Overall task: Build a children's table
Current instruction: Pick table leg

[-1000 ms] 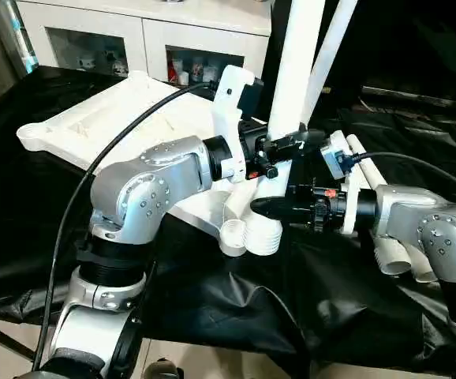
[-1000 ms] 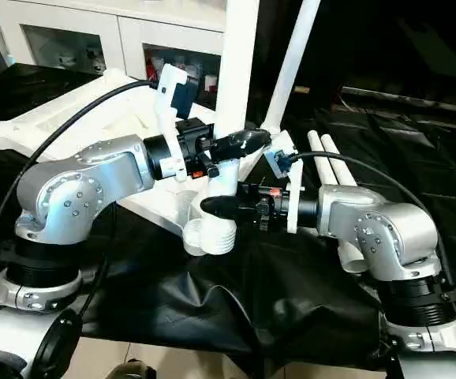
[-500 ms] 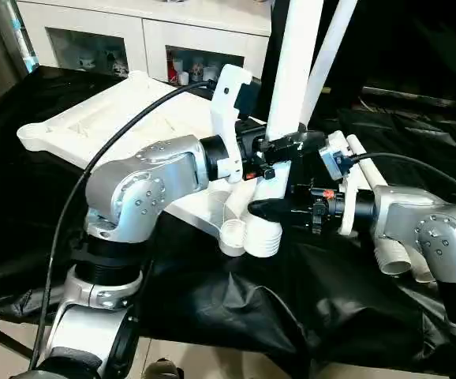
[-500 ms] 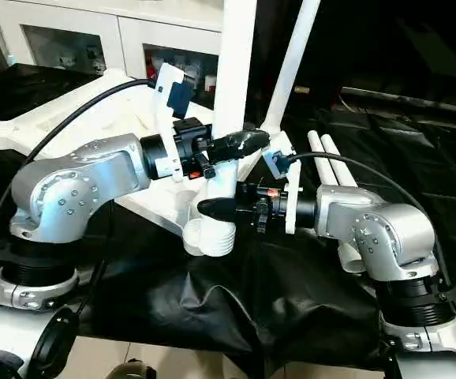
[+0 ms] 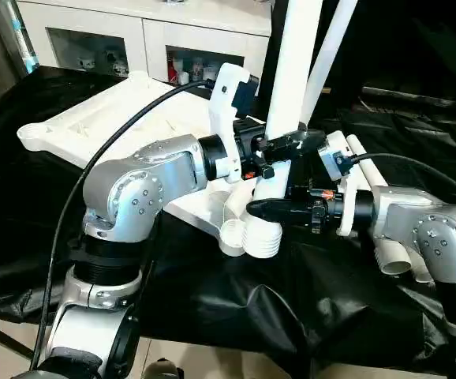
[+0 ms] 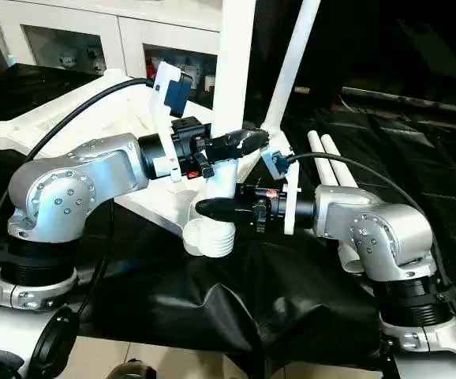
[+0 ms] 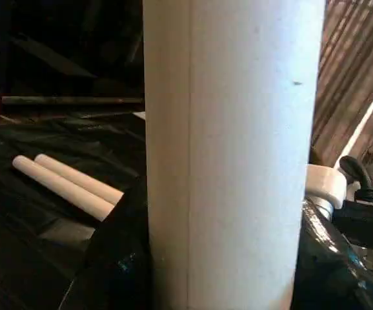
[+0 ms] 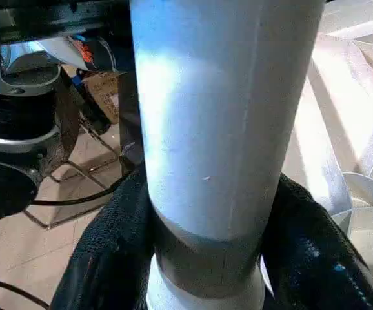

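Note:
The white tabletop [image 5: 110, 118] lies underside up on the black-covered bench. One white leg [image 5: 295, 63] is held upright beside its near corner socket [image 5: 259, 237]. A second leg [image 5: 332, 47] rises just behind it. My left gripper [image 5: 285, 147] is shut on the upright leg from the left, above the socket. My right gripper [image 5: 266, 208] is shut on the same leg lower down, coming from the right. In the left wrist view the leg [image 7: 231, 155] stands between dark fingers. In the right wrist view black fingers hug the leg [image 8: 219, 116] beside the ribbed tabletop [image 8: 341, 129].
Two loose white legs [image 6: 330, 158] lie side by side on the black cloth [image 5: 236, 308] behind my right arm. A white cabinet [image 5: 157, 39] with glass doors stands behind the bench. The bench's front edge drops to the floor near my body.
Both grippers stay around the upright leg. My left elbow has drifted slightly left, and the right gripper has edged a little left along the leg's base.

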Controlling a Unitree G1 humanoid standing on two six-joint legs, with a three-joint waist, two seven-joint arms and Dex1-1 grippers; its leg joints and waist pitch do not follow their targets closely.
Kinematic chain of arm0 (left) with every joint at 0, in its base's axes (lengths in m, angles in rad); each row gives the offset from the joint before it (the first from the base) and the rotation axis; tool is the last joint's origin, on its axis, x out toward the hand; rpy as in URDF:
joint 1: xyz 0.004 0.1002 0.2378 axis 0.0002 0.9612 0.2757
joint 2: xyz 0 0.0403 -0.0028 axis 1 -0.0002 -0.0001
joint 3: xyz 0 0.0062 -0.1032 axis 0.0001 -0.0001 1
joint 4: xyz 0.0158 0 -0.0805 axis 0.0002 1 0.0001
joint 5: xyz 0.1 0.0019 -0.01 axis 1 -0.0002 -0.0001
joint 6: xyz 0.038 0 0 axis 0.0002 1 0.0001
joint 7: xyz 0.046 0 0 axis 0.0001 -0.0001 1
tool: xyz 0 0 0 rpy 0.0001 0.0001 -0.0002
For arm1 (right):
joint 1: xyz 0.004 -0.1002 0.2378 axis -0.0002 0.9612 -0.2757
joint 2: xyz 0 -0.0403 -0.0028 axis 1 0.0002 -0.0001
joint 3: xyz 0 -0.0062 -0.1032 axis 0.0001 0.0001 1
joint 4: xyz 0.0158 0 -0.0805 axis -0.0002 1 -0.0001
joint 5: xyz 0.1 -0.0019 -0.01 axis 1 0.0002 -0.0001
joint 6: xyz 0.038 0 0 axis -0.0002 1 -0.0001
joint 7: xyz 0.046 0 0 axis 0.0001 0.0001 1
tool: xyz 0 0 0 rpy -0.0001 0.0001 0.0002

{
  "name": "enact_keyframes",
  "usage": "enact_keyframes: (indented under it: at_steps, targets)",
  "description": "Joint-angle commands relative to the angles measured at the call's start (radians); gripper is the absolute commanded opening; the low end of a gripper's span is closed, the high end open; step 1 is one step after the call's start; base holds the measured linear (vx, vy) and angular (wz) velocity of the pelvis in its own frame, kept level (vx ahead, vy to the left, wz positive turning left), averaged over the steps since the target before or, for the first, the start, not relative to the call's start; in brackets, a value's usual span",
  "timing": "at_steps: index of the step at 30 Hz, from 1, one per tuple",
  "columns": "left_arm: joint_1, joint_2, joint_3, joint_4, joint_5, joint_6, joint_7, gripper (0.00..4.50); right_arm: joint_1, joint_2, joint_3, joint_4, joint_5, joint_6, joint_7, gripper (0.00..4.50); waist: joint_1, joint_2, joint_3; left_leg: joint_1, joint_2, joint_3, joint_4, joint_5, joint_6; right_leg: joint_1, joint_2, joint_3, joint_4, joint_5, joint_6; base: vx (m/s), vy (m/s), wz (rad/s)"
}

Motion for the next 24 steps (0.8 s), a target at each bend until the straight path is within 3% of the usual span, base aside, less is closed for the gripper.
enact_keyframes:
  at_steps: [1, 5, 8, 13, 14, 17, 24]
  targets:
    - [-0.032, -0.026, -0.007, -0.015, -0.030, 0.005, -0.002, 2.58, -0.008, -0.002, -0.014, 0.012, -0.001, -0.012, -0.010, 1.88, 0.000, 0.011, -0.076, 0.024, 0.057, -0.025, -0.068, -0.217, -0.037, 0.048, -0.089, 0.048, -0.083, -0.308, -0.127, 0.000, 0.000, 0.00]
    - [-0.049, -0.043, 0.028, 0.014, -0.043, 0.025, 0.027, 2.70, -0.008, -0.001, -0.016, 0.015, -0.004, -0.014, -0.013, 1.88, 0.002, 0.009, -0.076, 0.023, 0.056, -0.024, -0.067, -0.217, -0.037, 0.049, -0.090, 0.048, -0.083, -0.311, -0.129, 0.000, 0.000, 0.00]
    - [-0.072, -0.054, 0.056, 0.042, -0.017, -0.018, 0.065, 3.09, -0.009, 0.000, -0.016, 0.018, -0.006, -0.016, -0.014, 1.87, 0.001, 0.009, -0.077, 0.023, 0.055, -0.024, -0.066, -0.214, -0.033, 0.049, -0.089, 0.047, -0.085, -0.308, -0.126, 0.000, 0.000, 0.00]
    - [-0.086, -0.057, 0.078, 0.053, -0.021, -0.013, 0.077, 3.12, -0.009, 0.002, -0.016, 0.020, -0.009, -0.019, -0.014, 1.87, 0.002, 0.010, -0.077, 0.021, 0.055, -0.025, -0.065, -0.204, -0.029, 0.051, -0.090, 0.047, -0.083, -0.303, -0.123, 0.000, 0.000, 0.00]
    - [-0.086, -0.058, 0.080, 0.052, -0.022, -0.011, 0.077, 2.84, -0.009, 0.002, -0.016, 0.020, -0.010, -0.020, -0.014, 1.87, 0.002, 0.009, -0.077, 0.022, 0.055, -0.024, -0.065, -0.203, -0.029, 0.050, -0.089, 0.047, -0.083, -0.300, -0.125, 0.000, 0.000, 0.00]
    - [-0.083, -0.062, 0.084, 0.050, -0.023, -0.010, 0.082, 2.74, -0.010, 0.003, -0.016, 0.022, -0.011, -0.022, -0.013, 1.87, 0.002, 0.010, -0.078, 0.023, 0.056, -0.025, -0.065, -0.204, -0.030, 0.050, -0.089, 0.047, -0.081, -0.287, -0.133, 0.000, 0.000, 0.00]
    - [-0.076, -0.063, 0.083, 0.039, -0.044, -0.003, 0.079, 1.90, -0.010, -0.002, -0.012, 0.019, -0.012, -0.026, -0.010, 1.87, 0.002, 0.009, -0.077, 0.023, 0.055, -0.024, -0.066, -0.208, -0.029, 0.050, -0.089, 0.047, -0.083, -0.302, -0.131, 0.000, 0.000, 0.00]
